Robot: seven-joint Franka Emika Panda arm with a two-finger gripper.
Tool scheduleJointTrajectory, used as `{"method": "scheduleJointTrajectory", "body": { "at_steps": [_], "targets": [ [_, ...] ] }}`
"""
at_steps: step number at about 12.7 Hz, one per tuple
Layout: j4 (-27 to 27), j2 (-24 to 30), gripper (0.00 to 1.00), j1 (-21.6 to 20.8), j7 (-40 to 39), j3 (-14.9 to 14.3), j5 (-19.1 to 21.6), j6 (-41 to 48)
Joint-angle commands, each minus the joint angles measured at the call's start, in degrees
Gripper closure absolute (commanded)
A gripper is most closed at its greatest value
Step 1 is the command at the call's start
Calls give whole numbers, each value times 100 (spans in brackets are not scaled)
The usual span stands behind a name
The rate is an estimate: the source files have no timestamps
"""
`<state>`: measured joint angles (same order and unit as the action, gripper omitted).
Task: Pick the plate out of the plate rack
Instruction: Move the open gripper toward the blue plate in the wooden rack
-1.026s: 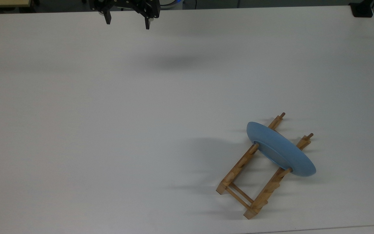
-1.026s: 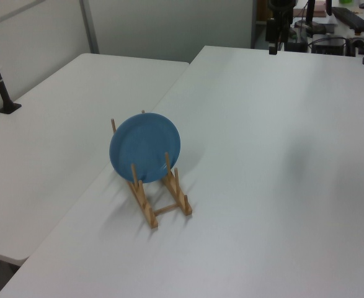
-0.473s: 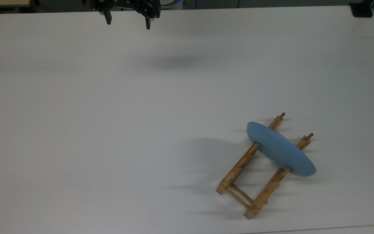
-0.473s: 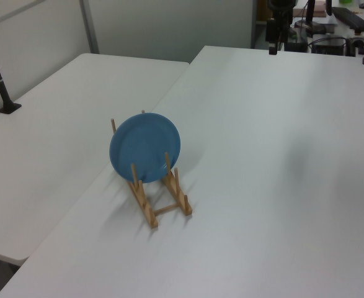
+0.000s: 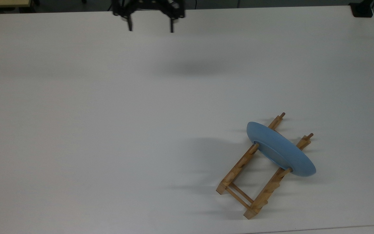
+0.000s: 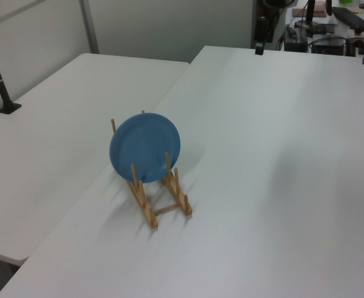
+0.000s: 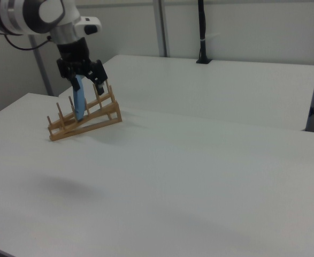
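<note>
Top view: we see the tool [image 5: 150,30] wide open and empty over the worktop's [image 5: 109,113] far edge, well apart from the plate [image 5: 281,150] standing in the rack [image 5: 239,182].

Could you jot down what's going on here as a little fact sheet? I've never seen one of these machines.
Surface: white table
Rack: small wooden plate rack near the top view's lower right corner
Plate: blue plate standing on edge between the rack's pegs
Gripper: gripper at the table's far edge in the top view, open, holding nothing
Gap: gripper well apart from the plate
Progress: plate not yet picked
</note>
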<state>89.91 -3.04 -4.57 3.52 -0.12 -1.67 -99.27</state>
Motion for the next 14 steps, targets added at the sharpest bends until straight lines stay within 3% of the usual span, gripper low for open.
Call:
{"method": "scheduleJointTrajectory", "body": {
  "at_steps": [1, 2, 5, 8, 12, 14],
  "targets": [
    [-139, -249, 0, -447, 130, -67, 0, -574],
    [-210, -424, 0, -614, 427, -67, -131, -950],
    [-219, -706, 0, -1343, 1761, -67, -1385, -1778],
    [-228, -943, 0, -1906, 2940, -58, -2573, -2017],
    [-456, -1724, 0, -2355, 4284, -67, -3952, -2350],
    [-492, -2050, 0, -2373, 4891, -67, -4576, -2605]
  ]
}}
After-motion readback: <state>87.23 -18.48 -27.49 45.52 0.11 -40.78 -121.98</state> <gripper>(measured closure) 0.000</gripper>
